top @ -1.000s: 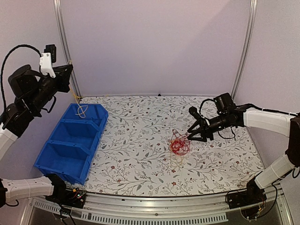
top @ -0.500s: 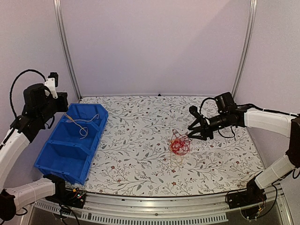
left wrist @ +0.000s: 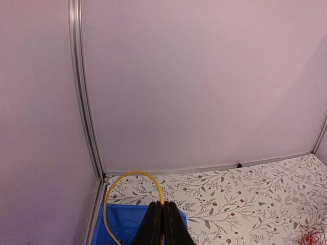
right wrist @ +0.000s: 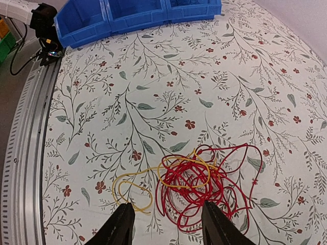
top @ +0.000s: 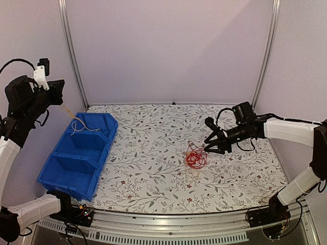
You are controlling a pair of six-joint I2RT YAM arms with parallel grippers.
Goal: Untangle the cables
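nearest the arm bases, the table (top: 153, 173) carries a blue bin (top: 99, 166) on its left side, and i see no cable in the bin's two nearer compartments. further in, right of the middle of the table, lies the clump (right wrist: 204, 178): mostly red wire, looped over itself many times, with a yellow strand (right wrist: 127, 186) trailing out of its side and threading back in among the red. nothing here looks separated, so i judge this to be the bulk of the work left. the right claw (right wrist: 166, 219) hangs some way above the right side of the clump, toward its back, with its fingers spread about halfway and nothing between them; it touches no wire that i can see, and looks placed to pick at a loop. farther back, at the far left, the left claw (left wrist: 162, 214) is raised well above the bin with its jaws pressed fully together on a yellow cable (left wrist: 130, 176), which arches out of the fingertips and drops down. in the top view its lower end hangs in the air in front of the bin's far compartment. so, as i read it, one cable is free of the knot but not yet delivered, needing only to be let go, while the red wires and at least one yellow one are left to pull apart. whether any blue wire sits in the bin or the clump i cannot tell.
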